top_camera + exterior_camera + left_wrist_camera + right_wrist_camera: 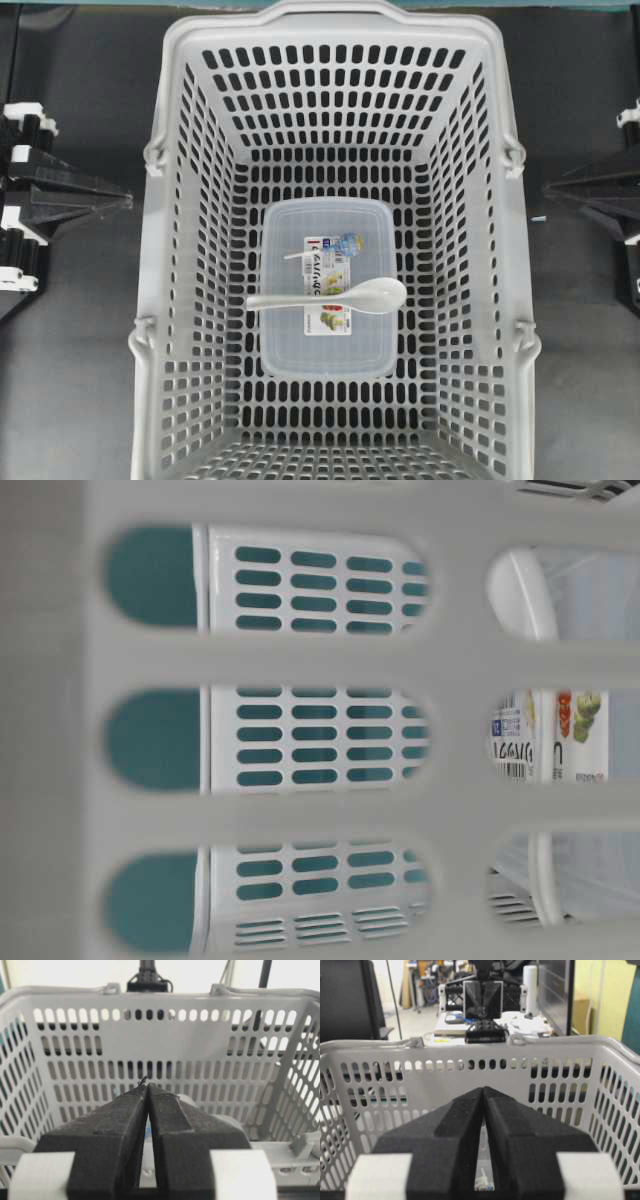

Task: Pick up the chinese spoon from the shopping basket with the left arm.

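Inside shopping basket, chinese spoon across Japanese-labelled container; both grippers' jaws together, empty.

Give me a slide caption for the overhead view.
White chinese spoon lying across a clear lidded container inside the grey shopping basket.

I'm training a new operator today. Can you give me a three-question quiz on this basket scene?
1. True or false: the chinese spoon lies across the lidded clear container.
2. In the overhead view, the spoon's bowl points: A) left B) right C) to the top.
3. How do the jaws of the left gripper stand, and where is it relative to the shopping basket?

Key: 1 true. 2 B. 3 shut, outside the basket.
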You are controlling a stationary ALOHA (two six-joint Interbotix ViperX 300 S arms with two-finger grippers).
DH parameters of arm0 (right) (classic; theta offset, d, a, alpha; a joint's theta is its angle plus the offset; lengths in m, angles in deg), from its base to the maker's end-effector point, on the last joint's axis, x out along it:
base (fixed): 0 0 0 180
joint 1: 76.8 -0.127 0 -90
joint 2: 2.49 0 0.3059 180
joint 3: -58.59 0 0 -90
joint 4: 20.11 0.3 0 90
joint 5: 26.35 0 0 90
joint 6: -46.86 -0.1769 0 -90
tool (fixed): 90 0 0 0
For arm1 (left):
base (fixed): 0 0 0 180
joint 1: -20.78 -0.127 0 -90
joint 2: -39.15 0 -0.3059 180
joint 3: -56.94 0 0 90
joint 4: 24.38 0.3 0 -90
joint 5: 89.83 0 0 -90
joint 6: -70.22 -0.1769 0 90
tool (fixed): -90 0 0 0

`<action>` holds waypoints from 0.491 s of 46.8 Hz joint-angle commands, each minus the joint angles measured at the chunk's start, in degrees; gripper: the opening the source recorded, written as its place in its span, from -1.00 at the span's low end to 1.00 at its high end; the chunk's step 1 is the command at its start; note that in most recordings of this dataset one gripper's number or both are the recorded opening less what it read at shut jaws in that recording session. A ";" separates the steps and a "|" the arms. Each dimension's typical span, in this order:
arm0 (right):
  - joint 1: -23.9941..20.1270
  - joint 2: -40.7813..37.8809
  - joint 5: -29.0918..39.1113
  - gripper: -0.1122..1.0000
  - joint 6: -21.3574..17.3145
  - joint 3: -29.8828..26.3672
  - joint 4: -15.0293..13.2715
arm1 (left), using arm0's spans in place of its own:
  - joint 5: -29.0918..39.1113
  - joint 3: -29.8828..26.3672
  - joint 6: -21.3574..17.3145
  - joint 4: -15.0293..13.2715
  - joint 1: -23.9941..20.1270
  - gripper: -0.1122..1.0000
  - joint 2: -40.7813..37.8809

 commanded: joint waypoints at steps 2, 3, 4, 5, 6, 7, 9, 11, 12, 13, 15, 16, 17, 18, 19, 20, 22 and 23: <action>0.09 -0.53 -0.09 -0.80 -0.70 -0.62 0.53 | 2.46 -2.02 1.14 2.37 -0.09 -0.70 -0.53; 0.09 -0.44 0.00 -0.74 -0.79 -0.62 0.62 | 3.25 -2.55 1.23 2.29 0.00 -0.67 -0.53; 0.00 -0.44 0.26 -0.71 -0.97 -0.62 0.53 | 3.96 -3.16 1.32 2.37 0.00 -0.67 -0.53; 0.00 -0.53 0.35 -0.74 -1.14 -0.62 0.62 | 4.66 -3.69 1.32 2.37 0.00 -0.71 -0.53; 0.00 -0.53 0.62 -0.79 -1.41 -0.70 0.53 | 5.27 -4.31 1.41 2.29 0.00 -0.76 -0.53; -0.09 -0.53 0.79 -0.82 -1.67 -0.70 0.62 | 5.98 -5.01 1.41 2.37 0.00 -0.79 -0.53; -0.35 -0.53 0.97 -0.82 -2.29 -0.70 0.53 | 7.65 -6.77 1.49 2.29 0.00 -0.79 -0.53; -0.44 -0.44 1.05 -0.82 -2.99 -0.79 0.53 | 9.14 -8.44 1.49 2.37 0.09 -0.79 -0.70; -0.44 -0.44 1.14 -0.82 -3.52 -0.88 0.53 | 10.11 -9.23 1.58 2.37 0.09 -0.79 -0.79; -0.44 -0.44 1.14 -0.82 -3.78 -0.97 0.53 | 11.16 -9.93 1.58 2.29 0.18 -0.79 -0.88; -0.53 -0.44 1.14 -0.82 -4.22 -1.05 0.62 | 13.45 -11.69 1.58 2.29 0.35 -0.79 -1.41; -0.53 -0.44 1.14 -0.82 -4.39 -1.05 0.53 | 14.68 -12.48 1.49 2.29 0.53 -0.79 -1.85; -0.44 -0.44 1.14 -0.82 -4.57 -1.05 0.53 | 16.00 -13.36 1.41 2.37 0.62 -0.79 -2.29; -0.53 -0.44 1.23 -0.82 -4.66 -1.05 0.53 | 17.40 -14.33 1.41 2.29 0.79 -0.79 -2.72; -0.44 -0.44 1.23 -0.82 -4.66 -1.05 0.62 | 19.69 -15.56 1.41 2.29 0.97 -0.79 -3.69; -0.53 -0.44 1.23 -0.82 -4.66 -1.05 0.62 | 21.27 -16.44 1.32 2.29 1.05 -0.79 -4.39; -0.44 -0.44 1.58 -0.82 -4.75 -1.05 0.53 | 24.43 -18.19 0.97 2.37 1.41 -0.79 -5.80; -0.53 -0.53 1.85 -0.82 -4.75 -1.05 0.53 | 26.10 -19.07 0.70 2.37 1.41 -0.79 -6.50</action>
